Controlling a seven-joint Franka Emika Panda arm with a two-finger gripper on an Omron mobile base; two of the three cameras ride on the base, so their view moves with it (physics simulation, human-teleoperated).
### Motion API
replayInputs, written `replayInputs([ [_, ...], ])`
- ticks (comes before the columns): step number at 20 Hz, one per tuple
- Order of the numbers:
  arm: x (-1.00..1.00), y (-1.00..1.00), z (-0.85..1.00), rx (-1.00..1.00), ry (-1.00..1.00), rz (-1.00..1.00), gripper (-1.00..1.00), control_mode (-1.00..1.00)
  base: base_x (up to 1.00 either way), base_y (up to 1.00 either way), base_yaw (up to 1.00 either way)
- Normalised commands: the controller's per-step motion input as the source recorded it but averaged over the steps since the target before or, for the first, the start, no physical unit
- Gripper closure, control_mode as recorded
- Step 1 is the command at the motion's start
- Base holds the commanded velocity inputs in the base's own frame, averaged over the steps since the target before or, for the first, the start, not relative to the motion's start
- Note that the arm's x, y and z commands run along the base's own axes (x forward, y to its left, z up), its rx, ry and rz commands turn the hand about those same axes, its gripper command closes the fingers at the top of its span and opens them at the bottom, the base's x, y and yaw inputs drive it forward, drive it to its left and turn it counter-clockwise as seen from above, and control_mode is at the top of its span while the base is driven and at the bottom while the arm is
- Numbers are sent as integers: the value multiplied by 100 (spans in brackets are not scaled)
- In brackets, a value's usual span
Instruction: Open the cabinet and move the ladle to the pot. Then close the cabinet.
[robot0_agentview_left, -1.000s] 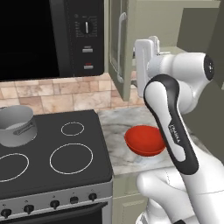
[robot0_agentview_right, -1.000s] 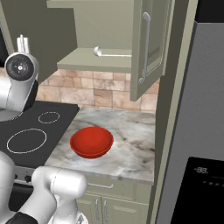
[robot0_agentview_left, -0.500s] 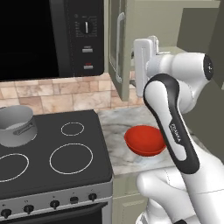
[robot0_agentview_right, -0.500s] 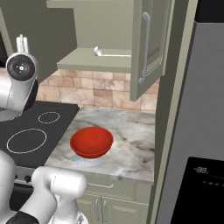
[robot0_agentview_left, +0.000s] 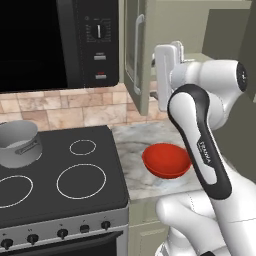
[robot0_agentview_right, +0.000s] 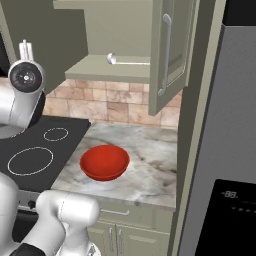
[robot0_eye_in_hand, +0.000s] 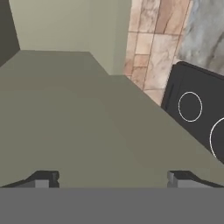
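The cabinet (robot0_agentview_right: 176, 45) stands open, both doors swung out; its left door (robot0_agentview_left: 131, 60) hangs beside the microwave. On the cabinet's bottom shelf lies the ladle (robot0_agentview_right: 125, 61), a silver one with its bowl to the left. The grey pot (robot0_agentview_left: 18, 142) sits on the stove's back left burner. My gripper (robot0_eye_in_hand: 111, 179) is open and holds nothing, its tips wide apart over an olive cabinet surface. The hand (robot0_agentview_left: 167, 75) is raised to shelf height in front of the opening, left of the ladle, and its fingers (robot0_agentview_right: 25, 49) point forward and left.
A red bowl (robot0_agentview_left: 167, 160) rests on the marble counter (robot0_agentview_right: 150, 155) under the cabinet. The black stove (robot0_agentview_left: 75, 175) is to the left, the microwave (robot0_agentview_left: 55, 45) above it. A tall grey fridge (robot0_agentview_right: 225, 150) bounds the right side.
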Motion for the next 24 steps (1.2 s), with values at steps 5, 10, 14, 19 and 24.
replayInputs([
  [5, -5, -6, 0, -19, -1, -1, -100, -100, 0, 0, 0],
  [10, 0, -26, 7, -22, 0, 0, -100, -100, 0, 0, 0],
  [14, 1, -36, 0, -14, 0, 0, -100, -100, 0, 0, 0],
  [19, 0, -39, 0, -10, 0, 0, -100, -100, 0, 0, 0],
  [24, 9, -32, -9, -8, -3, 0, -100, -100, 0, 0, 0],
])
